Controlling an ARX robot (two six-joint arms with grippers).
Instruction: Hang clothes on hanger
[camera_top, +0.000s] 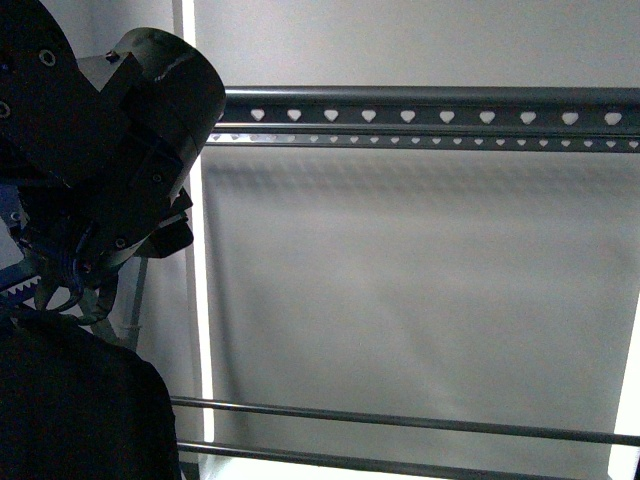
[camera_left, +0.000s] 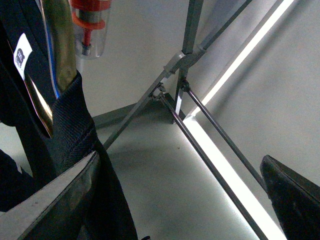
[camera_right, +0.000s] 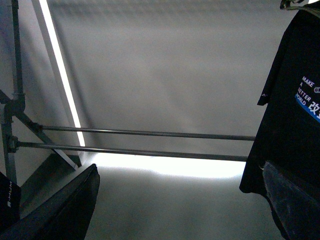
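The left pincer (camera_left: 180, 165) hangs at about 9 o'clock in the front view, well below the heart-punched top rail of the hanger (camera_top: 420, 100), presumably too low for the black T-shirt (camera_top: 70, 400) drooping below it at 7 o'clock to clear that rail. Its jaws stand wide apart, with the ribbed collar (camera_left: 75, 120) lying against one finger rather than pinched, so the hold looks more like a hook and might slip. The right pincer (camera_right: 180, 167) is likewise spread and empty, low by the lower bars (camera_right: 150, 142), probably waiting to steady the hem; the shirt is not yet over the rail
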